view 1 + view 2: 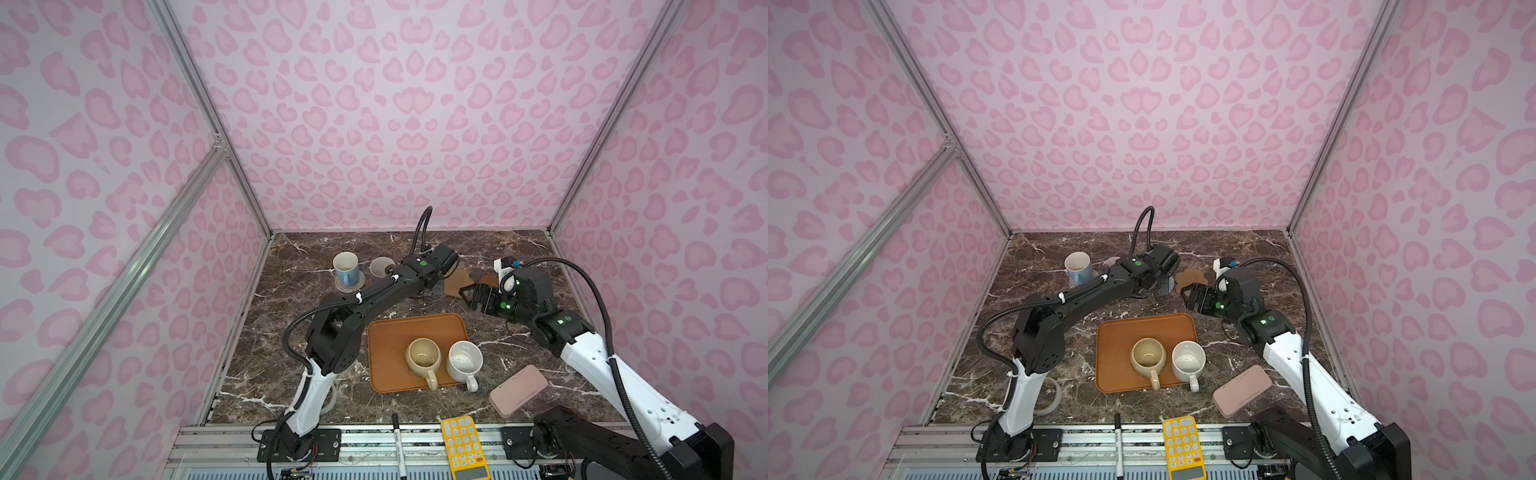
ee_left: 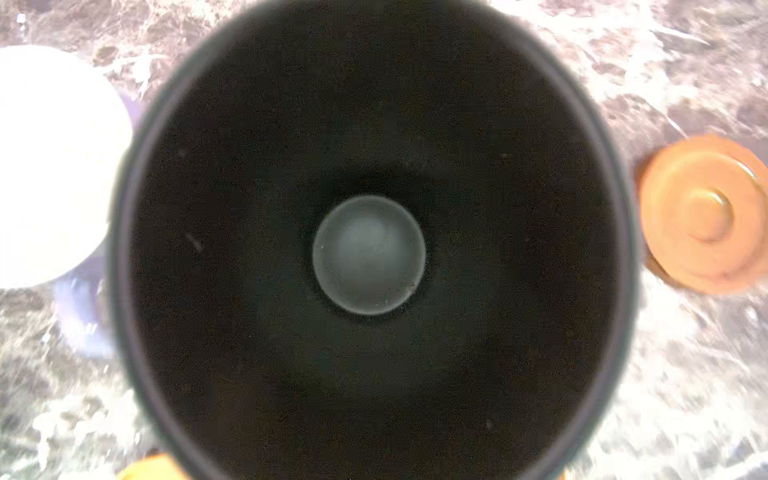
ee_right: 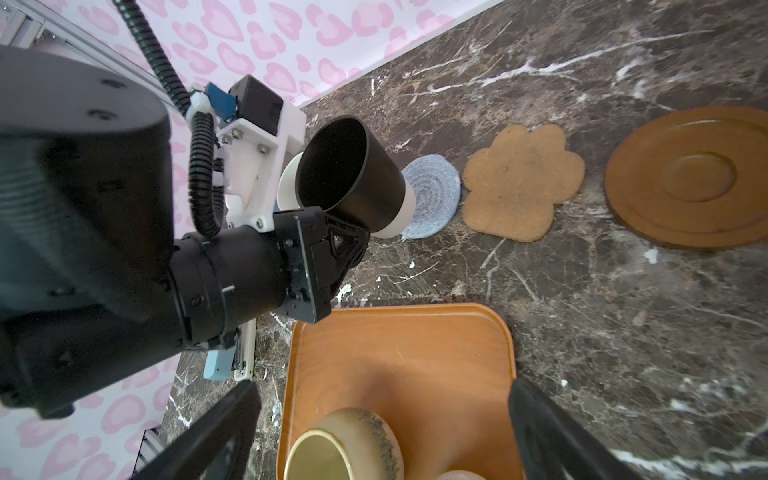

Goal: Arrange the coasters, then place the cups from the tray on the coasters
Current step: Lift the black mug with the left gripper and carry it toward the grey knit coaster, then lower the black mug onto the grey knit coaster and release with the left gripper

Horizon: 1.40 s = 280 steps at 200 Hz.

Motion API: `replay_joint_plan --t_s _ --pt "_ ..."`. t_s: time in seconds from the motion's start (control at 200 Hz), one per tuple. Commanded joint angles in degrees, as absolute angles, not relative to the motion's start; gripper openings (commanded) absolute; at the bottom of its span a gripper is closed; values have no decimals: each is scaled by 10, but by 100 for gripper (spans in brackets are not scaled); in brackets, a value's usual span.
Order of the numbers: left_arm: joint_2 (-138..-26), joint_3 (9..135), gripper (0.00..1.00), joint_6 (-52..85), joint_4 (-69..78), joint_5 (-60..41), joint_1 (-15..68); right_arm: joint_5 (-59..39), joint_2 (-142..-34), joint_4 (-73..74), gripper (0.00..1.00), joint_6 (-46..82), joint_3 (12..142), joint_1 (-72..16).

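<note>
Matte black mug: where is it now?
In the right wrist view, the matte black mug is tilted in the left gripper, beside the grey-blue woven round coaster near the back of the table.

Pink case (image 1: 518,390), yellow calculator (image 1: 463,446), marker (image 1: 398,440) and tape roll (image 1: 1054,395) lie scattered.

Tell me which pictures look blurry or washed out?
Left wrist view: the black mug fills the frame with a soft rim, and the lavender mug is blown white inside. Right wrist view: cork coaster crisp, near fingers blurred. Both top views: evenly lit.
</note>
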<state>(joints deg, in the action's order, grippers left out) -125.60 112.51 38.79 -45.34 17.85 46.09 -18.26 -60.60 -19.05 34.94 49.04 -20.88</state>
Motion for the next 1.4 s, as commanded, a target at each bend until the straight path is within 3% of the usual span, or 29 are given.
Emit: replay_joint_plan --t_s 0.0,0.555,1.395 --pt "-1284 1166 1 359 -423 190 457 -185 -597 -178 95 346 474 -204" --pt "-1364 1195 1 347 -390 186 440 -192 -574 -183 95 328 444 -159" --pt "-1321 1141 1 402 -421 225 436 -196 -573 -187 94 327 435 -157"
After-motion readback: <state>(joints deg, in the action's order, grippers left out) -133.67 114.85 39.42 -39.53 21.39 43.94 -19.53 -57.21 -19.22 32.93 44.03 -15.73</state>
